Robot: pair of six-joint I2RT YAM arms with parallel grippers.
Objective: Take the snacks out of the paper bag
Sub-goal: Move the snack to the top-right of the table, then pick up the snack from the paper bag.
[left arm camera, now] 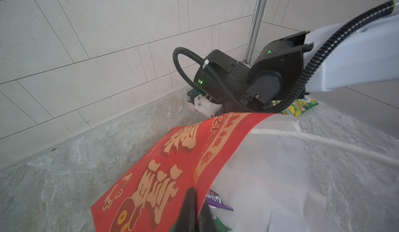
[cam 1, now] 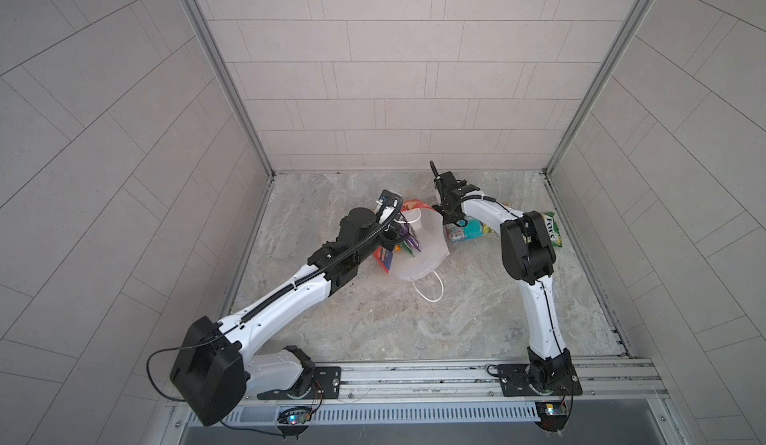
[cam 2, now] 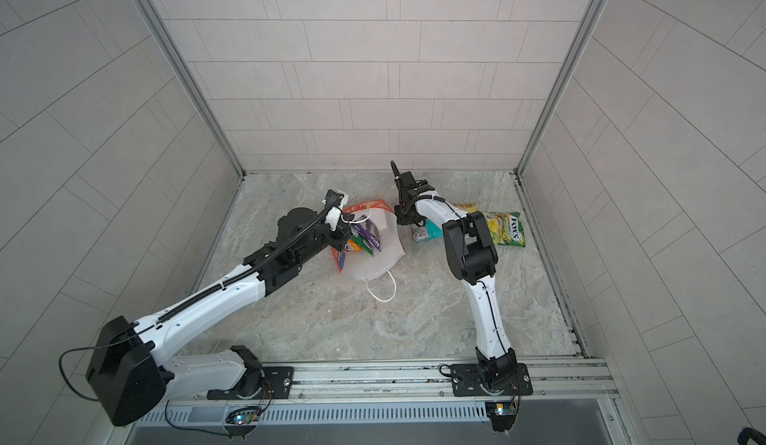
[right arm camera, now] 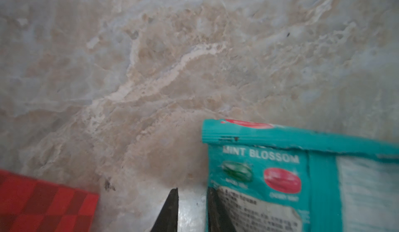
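The red paper bag (cam 1: 418, 256) (cam 2: 373, 258) lies on its side with its white inside facing up. My left gripper (left arm camera: 197, 196) (cam 2: 340, 242) is shut on the bag's red wall (left arm camera: 162, 166) at the mouth. Purple (left arm camera: 216, 200) (cam 2: 369, 233), green (left arm camera: 222, 226) and orange (cam 2: 352, 246) snacks lie inside. A teal packet (right arm camera: 302, 177) (cam 1: 470, 229) lies outside on the table. My right gripper (right arm camera: 192, 194) (cam 1: 447, 215) points down beside it, jaws narrowly open with bare table between them. One finger (right arm camera: 213, 211) sits against the packet's edge.
A green-yellow FOX'S packet (cam 1: 549, 229) (cam 2: 507, 227) and a yellow packet (cam 2: 466, 206) lie right of the teal one, partly behind the right arm. The bag's white cord handle (cam 1: 431, 289) trails toward the front. A red corner of the bag (right arm camera: 43, 202) shows in the right wrist view.
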